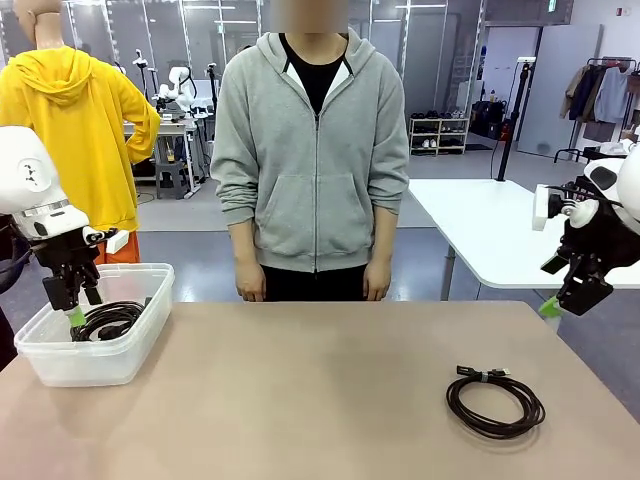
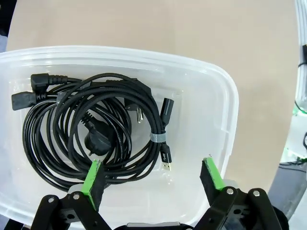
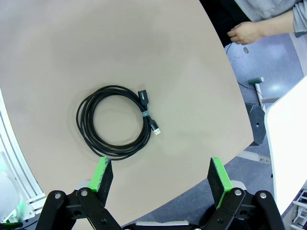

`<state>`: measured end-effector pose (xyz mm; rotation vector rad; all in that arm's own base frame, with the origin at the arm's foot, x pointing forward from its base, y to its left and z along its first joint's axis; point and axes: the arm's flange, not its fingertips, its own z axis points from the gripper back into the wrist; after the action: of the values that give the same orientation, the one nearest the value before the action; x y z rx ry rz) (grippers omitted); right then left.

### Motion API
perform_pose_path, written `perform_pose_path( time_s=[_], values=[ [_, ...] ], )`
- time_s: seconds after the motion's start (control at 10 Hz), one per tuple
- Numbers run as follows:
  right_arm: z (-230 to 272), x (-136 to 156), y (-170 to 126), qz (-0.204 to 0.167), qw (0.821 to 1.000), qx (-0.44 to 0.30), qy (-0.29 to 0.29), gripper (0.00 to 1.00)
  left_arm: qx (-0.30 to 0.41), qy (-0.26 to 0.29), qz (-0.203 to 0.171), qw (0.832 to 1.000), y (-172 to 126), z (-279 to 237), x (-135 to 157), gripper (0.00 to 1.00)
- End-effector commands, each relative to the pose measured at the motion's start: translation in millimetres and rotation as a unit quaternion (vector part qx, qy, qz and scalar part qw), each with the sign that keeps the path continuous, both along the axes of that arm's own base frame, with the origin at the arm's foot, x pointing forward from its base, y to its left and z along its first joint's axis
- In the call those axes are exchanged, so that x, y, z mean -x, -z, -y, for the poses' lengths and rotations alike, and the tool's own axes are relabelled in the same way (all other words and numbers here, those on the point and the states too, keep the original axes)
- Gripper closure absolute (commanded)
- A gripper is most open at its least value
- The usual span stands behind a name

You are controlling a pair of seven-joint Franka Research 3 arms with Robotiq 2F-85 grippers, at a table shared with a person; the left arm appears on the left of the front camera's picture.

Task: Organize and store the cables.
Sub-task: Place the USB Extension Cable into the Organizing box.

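Left gripper [image 2: 152, 165] wide open, holds nothing, over clear bin [image 2: 225, 96]; black cables [image 2: 96, 129] heaped inside. Right gripper [image 3: 159, 163] wide open, empty; tied cable coil [image 3: 115, 122] on desk [image 3: 72, 48], frame centre-left.

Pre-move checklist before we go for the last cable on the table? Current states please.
1. The left jaws are open and empty over the tub: ok.
2. Cables in the tub lie inside its walls, none over the rim: ok.
3. The last coil lies flat on the table, tied, with nothing touching it: ok.
4. The right jaws are open and empty: ok.
5. The right jaws are lined up over the coil: not ok, they hang off to the side by the table's right edge.
6. The person's hands are off the table, behind its far edge: ok.
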<state>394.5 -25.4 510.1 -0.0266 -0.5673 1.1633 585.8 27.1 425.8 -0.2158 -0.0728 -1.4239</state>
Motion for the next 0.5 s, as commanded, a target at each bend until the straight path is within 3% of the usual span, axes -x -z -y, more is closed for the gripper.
perform_pose_path(
  time_s=[0.0, 0.4],
  values=[
    [0.1, -0.4, 0.3, -0.001, 1.000, 0.000, 0.000, 0.00, -0.005, 0.003, 0.002, 1.000, -0.7, -0.4, -0.3, 0.00],
    [0.1, -0.4, 0.3, -0.001, 1.000, 0.000, 0.000, 0.00, -0.005, 0.003, 0.002, 1.000, -0.7, -0.4, -0.3, 0.00]
  ],
)
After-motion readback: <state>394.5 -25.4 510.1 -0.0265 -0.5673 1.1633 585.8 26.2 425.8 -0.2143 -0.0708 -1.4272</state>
